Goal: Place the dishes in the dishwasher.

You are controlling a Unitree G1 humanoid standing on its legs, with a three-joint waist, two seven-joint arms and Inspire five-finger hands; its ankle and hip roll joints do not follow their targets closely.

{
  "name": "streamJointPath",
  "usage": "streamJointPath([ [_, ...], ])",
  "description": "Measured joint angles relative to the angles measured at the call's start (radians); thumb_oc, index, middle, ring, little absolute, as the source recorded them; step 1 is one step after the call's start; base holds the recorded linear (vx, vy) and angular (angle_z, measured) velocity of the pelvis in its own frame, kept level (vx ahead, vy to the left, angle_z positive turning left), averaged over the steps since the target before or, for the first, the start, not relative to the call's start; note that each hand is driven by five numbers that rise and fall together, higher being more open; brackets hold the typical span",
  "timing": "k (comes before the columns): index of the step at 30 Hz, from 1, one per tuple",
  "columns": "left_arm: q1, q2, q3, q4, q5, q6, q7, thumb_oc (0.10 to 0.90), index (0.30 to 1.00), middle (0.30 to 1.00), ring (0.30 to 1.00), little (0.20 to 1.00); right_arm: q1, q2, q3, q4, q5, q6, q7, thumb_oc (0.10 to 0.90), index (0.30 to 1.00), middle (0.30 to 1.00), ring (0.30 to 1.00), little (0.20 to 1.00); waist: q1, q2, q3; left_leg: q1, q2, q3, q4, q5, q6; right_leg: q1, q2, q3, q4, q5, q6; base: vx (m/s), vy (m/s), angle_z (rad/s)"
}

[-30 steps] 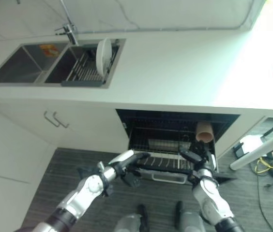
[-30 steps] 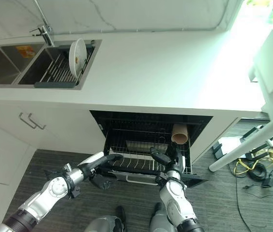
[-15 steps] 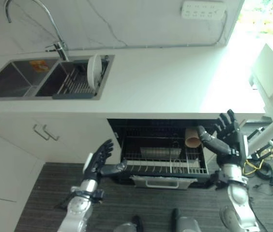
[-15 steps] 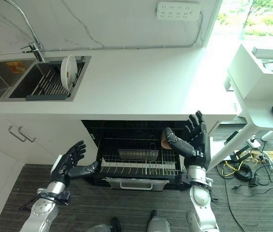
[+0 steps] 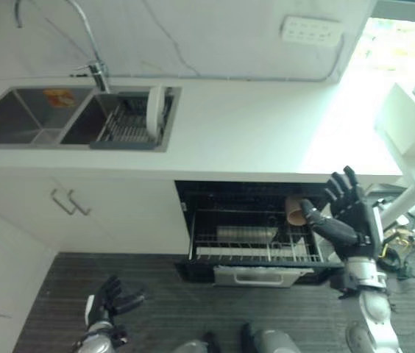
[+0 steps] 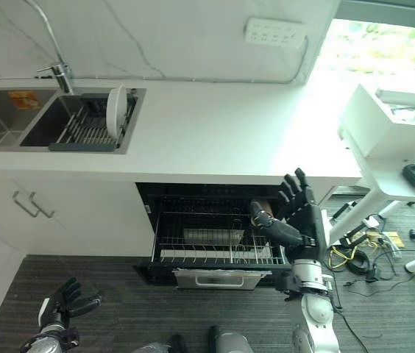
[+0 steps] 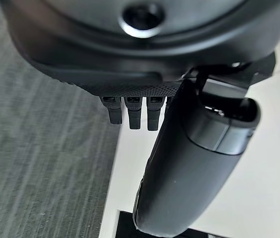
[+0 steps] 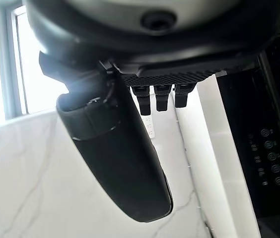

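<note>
The dishwasher [image 6: 156, 193] under the counter stands open with its wire rack [image 6: 215, 250] pulled out. A tan cup [image 6: 263, 209] lies on its side at the rack's right end. One white plate [image 6: 116, 112] stands upright in the grey drying rack [image 6: 82, 132] in the right sink basin. My right hand [image 6: 303, 217] is open and raised, fingers spread, just right of the tan cup [image 5: 294, 211] without touching it. Low over the dark floor at the lower left, my left hand [image 6: 64, 298] is open and holds nothing.
A double sink [image 5: 42, 121] with a tap [image 5: 98, 68] sits at the counter's left end. White cabinet doors with a handle [image 5: 68, 202] lie below it. A white side table [image 6: 399, 140] and loose cables [image 6: 358, 243] stand to the right of the dishwasher.
Both hands came off the rack's front. The left hand has since dropped toward the floor at lower left; the right hand stays raised by the cup. The camera has shifted.
</note>
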Motion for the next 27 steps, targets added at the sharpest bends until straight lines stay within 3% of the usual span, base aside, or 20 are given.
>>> streamJointPath([
  [1, 0.005, -0.03, 0.0, 0.007, -0.002, -0.004, -0.002, 0.8, 0.9, 0.9, 0.9, 0.9, -0.005, -0.021, -0.007, 0.005, 0.017, -0.006, 0.015, 0.8, 0.9, 0.9, 0.9, 0.9, 0.007, 0.012, 0.002, 0.006, -0.015, -0.007, -0.022, 0.008, -0.01, -0.003, -0.015, -0.024, 0.006, -0.001, -0.003, 0.09, 0.003, 0.29],
  [3, 0.019, -0.066, -0.034, 0.053, -0.038, -0.004, -0.025, 0.8, 0.9, 0.9, 0.9, 0.9, -0.003, -0.071, -0.006, 0.034, 0.024, -0.008, 0.026, 0.8, 0.9, 0.9, 0.9, 0.9, 0.011, 0.01, 0.009, 0.075, -0.048, 0.001, -0.124, 0.053, -0.074, 0.01, -0.03, -0.003, 0.034, -0.026, -0.034, 0.08, 0.097, 0.17],
  [4, 0.022, -0.063, -0.043, 0.073, -0.037, -0.006, -0.044, 0.8, 0.9, 0.9, 0.9, 0.9, -0.009, -0.064, -0.005, 0.042, 0.031, -0.011, 0.026, 0.8, 0.9, 0.9, 0.9, 0.9, 0.038, -0.017, 0.021, 0.079, -0.064, 0.012, -0.091, 0.082, -0.122, 0.019, -0.042, 0.001, 0.062, -0.06, -0.066, 0.1, 0.244, 0.06],
  [5, -0.007, -0.056, -0.042, 0.1, -0.037, -0.006, -0.052, 0.8, 0.9, 0.9, 0.9, 0.9, -0.04, -0.047, -0.004, 0.067, 0.035, -0.027, 0.027, 0.8, 0.9, 0.9, 0.9, 0.9, 0.035, -0.062, 0.063, 0.009, -0.069, 0.004, 0.075, 0.111, -0.151, 0.018, -0.071, 0.024, 0.091, -0.062, -0.081, 0.14, 0.334, 0.11],
  [6, -0.04, -0.065, -0.045, 0.158, -0.037, -0.001, -0.069, 0.8, 0.9, 0.9, 0.9, 0.9, -0.059, -0.04, -0.005, 0.088, 0.035, -0.026, 0.02, 0.8, 0.9, 0.9, 0.9, 0.9, 0.036, -0.079, 0.076, -0.053, -0.04, -0.014, 0.154, 0.061, -0.108, 0.022, -0.083, 0.023, 0.08, -0.067, -0.08, 0.16, 0.384, 0.1],
  [7, -0.045, -0.073, -0.053, 0.188, -0.036, 0.005, -0.082, 0.8, 0.9, 0.9, 0.9, 0.9, -0.076, -0.033, -0.002, 0.087, 0.032, -0.027, 0.02, 0.8, 0.9, 0.9, 0.9, 0.9, 0.042, -0.079, 0.076, -0.077, -0.005, -0.039, 0.117, 0.047, -0.106, 0.022, -0.077, 0.031, 0.067, -0.063, -0.068, 0.17, 0.384, -0.17],
  [10, -0.07, -0.11, -0.073, 0.278, -0.035, 0.026, -0.131, 0.8, 0.9, 0.9, 0.9, 0.9, -0.135, -0.038, 0.0, 0.087, 0.032, -0.026, 0.014, 0.8, 0.9, 0.9, 0.9, 0.9, 0.031, -0.031, 0.094, -0.096, 0.099, -0.238, -0.01, 0.063, -0.132, 0.02, -0.027, 0.089, 0.039, -0.039, -0.045, 0.21, 0.407, -0.32],
  [12, -0.092, -0.144, -0.072, 0.384, -0.02, 0.03, -0.187, 0.8, 0.9, 0.9, 0.9, 0.9, -0.154, -0.08, 0.006, 0.087, 0.031, -0.006, 0.013, 0.8, 0.9, 0.9, 0.9, 0.9, 0.034, -0.005, 0.097, -0.09, 0.146, -0.263, -0.027, 0.065, -0.138, 0.017, -0.023, 0.128, 0.037, -0.04, -0.026, 0.2, 0.43, -0.52],
  [13, -0.106, -0.147, -0.092, 0.407, 0.03, 0.043, -0.199, 0.8, 0.9, 0.9, 0.9, 0.9, -0.145, -0.103, -0.028, 0.061, 0.035, 0.011, 0.0, 0.8, 0.9, 0.9, 0.9, 0.9, 0.021, 0.033, 0.088, -0.069, 0.163, -0.19, -0.034, 0.067, -0.138, 0.02, -0.04, 0.133, 0.036, -0.043, -0.008, 0.19, 0.449, -0.4],
  [14, -0.107, -0.148, -0.113, 0.407, 0.058, 0.047, -0.211, 0.8, 0.9, 0.9, 0.9, 0.9, -0.136, -0.103, -0.049, 0.047, 0.041, 0.015, -0.013, 0.8, 0.9, 0.9, 0.9, 0.9, 0.017, 0.049, 0.078, -0.049, 0.155, -0.152, -0.034, 0.063, -0.13, 0.021, -0.047, 0.137, 0.035, -0.034, 0.01, 0.18, 0.408, -0.19],
  [15, -0.112, -0.147, -0.143, 0.404, 0.075, 0.065, -0.226, 0.8, 0.9, 0.9, 0.9, 0.9, -0.123, -0.095, -0.068, 0.018, 0.045, 0.025, -0.03, 0.8, 0.9, 0.9, 0.9, 0.9, 0.008, 0.058, 0.073, -0.025, 0.126, -0.158, -0.051, 0.089, -0.127, 0.03, -0.067, 0.137, 0.037, -0.041, 0.027, 0.11, 0.208, -0.08],
  [17, -0.115, -0.139, -0.16, 0.382, 0.119, 0.093, -0.241, 0.8, 0.9, 0.9, 0.9, 0.9, -0.088, -0.084, -0.067, -0.018, 0.06, 0.036, -0.042, 0.8, 0.9, 0.9, 0.9, 0.9, -0.002, 0.023, 0.065, -0.002, 0.063, -0.14, -0.06, 0.09, -0.095, 0.058, -0.127, 0.146, 0.01, -0.037, 0.059, 0.09, 0.197, -0.01],
  [19, -0.125, -0.13, -0.171, 0.367, 0.141, 0.112, -0.247, 0.8, 0.9, 0.9, 0.9, 0.9, -0.087, -0.049, -0.064, -0.032, 0.062, 0.046, -0.046, 0.8, 0.9, 0.9, 0.9, 0.9, 0.003, 0.007, 0.063, -0.014, 0.043, -0.12, -0.02, 0.062, -0.058, 0.075, -0.153, 0.137, -0.022, 0.003, 0.057, 0.07, 0.201, -0.11],
  [21, -0.134, -0.124, -0.186, 0.368, 0.136, 0.149, -0.261, 0.8, 0.9, 0.9, 0.9, 0.9, -0.087, -0.003, -0.043, -0.048, 0.062, 0.052, -0.052, 0.8, 0.9, 0.9, 0.9, 0.9, 0.002, 0.008, 0.061, -0.02, 0.046, -0.099, 0.017, 0.028, -0.023, 0.084, -0.163, 0.072, -0.053, 0.086, 0.04, 0.03, 0.198, -0.23],
  [23, -0.126, -0.114, -0.173, 0.364, 0.117, 0.165, -0.261, 0.8, 0.9, 0.9, 0.9, 0.9, -0.113, 0.015, 0.003, -0.05, 0.062, 0.067, -0.032, 0.8, 0.9, 0.9, 0.9, 0.9, 0.031, 0.003, 0.055, -0.014, 0.062, -0.034, 0.012, 0.015, 0.0, 0.08, -0.158, -0.035, -0.122, 0.205, 0.035, 0.0, 0.094, -1.05],
  [24, -0.133, -0.113, -0.129, 0.369, 0.117, 0.181, -0.26, 0.8, 0.9, 0.9, 0.9, 0.9, -0.13, 0.016, 0.033, -0.051, 0.062, 0.073, -0.025, 0.8, 0.9, 0.9, 0.9, 0.9, 0.053, -0.002, 0.053, -0.011, 0.081, 0.012, 0.004, 0.006, 0.015, 0.057, -0.133, -0.085, -0.081, 0.193, 0.072, 0.01, 0.033, -1.16],
  [25, -0.137, -0.109, -0.11, 0.371, 0.118, 0.194, -0.26, 0.8, 0.9, 0.9, 0.9, 0.9, -0.127, 0.013, 0.039, -0.052, 0.062, 0.075, -0.029, 0.8, 0.9, 0.9, 0.9, 0.9, 0.048, -0.009, 0.051, -0.006, 0.078, 0.01, -0.001, 0.008, 0.018, 0.05, -0.096, -0.078, -0.016, 0.113, 0.079, -0.02, 0.024, -0.65],
  [27, -0.13, -0.098, -0.107, 0.37, 0.117, 0.208, -0.261, 0.8, 0.9, 0.9, 0.9, 0.9, -0.128, 0.003, 0.042, -0.053, 0.062, 0.074, -0.043, 0.8, 0.9, 0.9, 0.9, 0.9, 0.037, -0.026, 0.04, -0.005, 0.056, 0.008, -0.017, 0.01, 0.012, 0.051, 0.004, -0.032, 0.057, -0.006, 0.054, -0.04, -0.03, 0.14],
])
